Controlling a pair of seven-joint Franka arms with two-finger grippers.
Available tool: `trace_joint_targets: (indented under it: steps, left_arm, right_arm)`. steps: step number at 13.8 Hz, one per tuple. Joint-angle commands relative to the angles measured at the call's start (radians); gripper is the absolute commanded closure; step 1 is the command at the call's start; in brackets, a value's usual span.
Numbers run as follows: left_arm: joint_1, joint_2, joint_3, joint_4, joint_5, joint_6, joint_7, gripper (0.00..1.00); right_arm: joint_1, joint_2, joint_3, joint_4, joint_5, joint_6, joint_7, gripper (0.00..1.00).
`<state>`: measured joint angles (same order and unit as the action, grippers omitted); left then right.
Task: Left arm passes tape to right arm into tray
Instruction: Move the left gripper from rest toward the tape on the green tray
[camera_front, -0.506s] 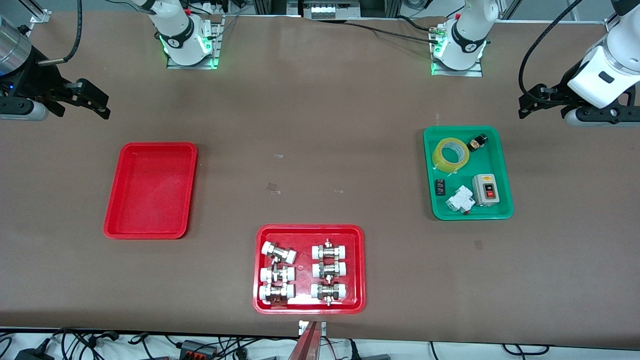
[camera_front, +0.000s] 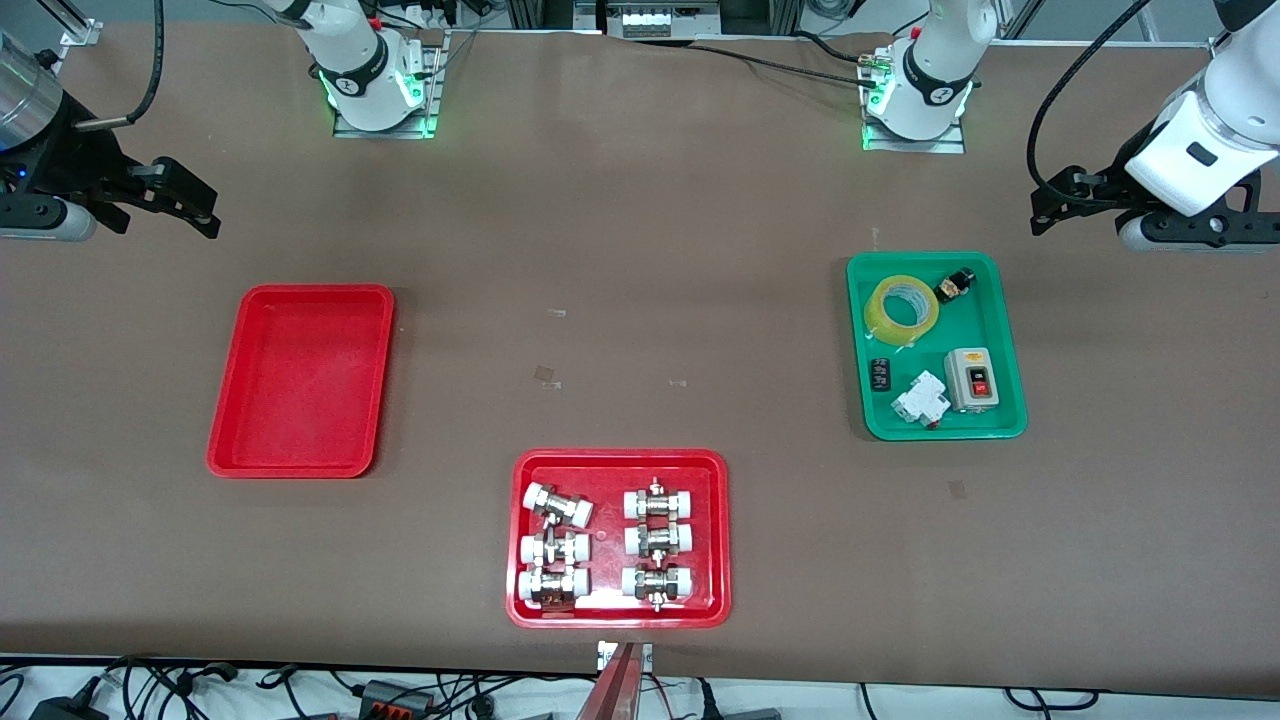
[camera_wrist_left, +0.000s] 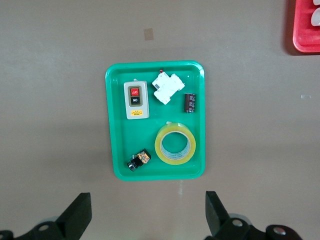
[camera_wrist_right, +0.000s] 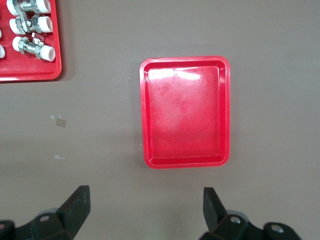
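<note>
The left hand (camera_front: 1045, 208) is hanging with fingers spread wide, with bare tabletop (camera_front: 650, 250) lying between it and the green tray (camera_front: 1008, 330). In that tray a small black part is sitting closest to this hand, with the tape just beside it crowding one side. The right hand (camera_front: 205, 215) is hovering with fingers apart above the tabletop near the red tray (camera_front: 225, 440), whose floor is lying open.
</note>
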<state>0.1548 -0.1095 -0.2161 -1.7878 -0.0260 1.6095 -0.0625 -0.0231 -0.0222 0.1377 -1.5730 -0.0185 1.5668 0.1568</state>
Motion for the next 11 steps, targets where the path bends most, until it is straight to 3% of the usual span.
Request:
trace_joint_targets:
  steps: [1,6,8,11]
  left_arm:
    - [-0.004,0.042,0.006,0.022,-0.026,-0.01,0.003,0.0]
    - [0.005,0.163,0.007,0.024,-0.037,0.012,-0.004,0.0]
    - [0.025,0.217,0.012,-0.017,-0.035,0.085,0.003,0.0]
    - [0.017,0.202,-0.006,-0.277,-0.035,0.359,0.001,0.0]
  right_arm:
    - [0.002,0.004,0.0,0.018,0.0,-0.01,-0.002,0.0]
    - [0.0,0.004,0.0,0.018,0.0,-0.005,-0.003,0.0]
    - [0.0,0.004,0.0,0.018,0.0,-0.008,0.0,0.0]
    - [0.0,0.004,0.0,0.018,0.0,-0.01,0.001,0.0]
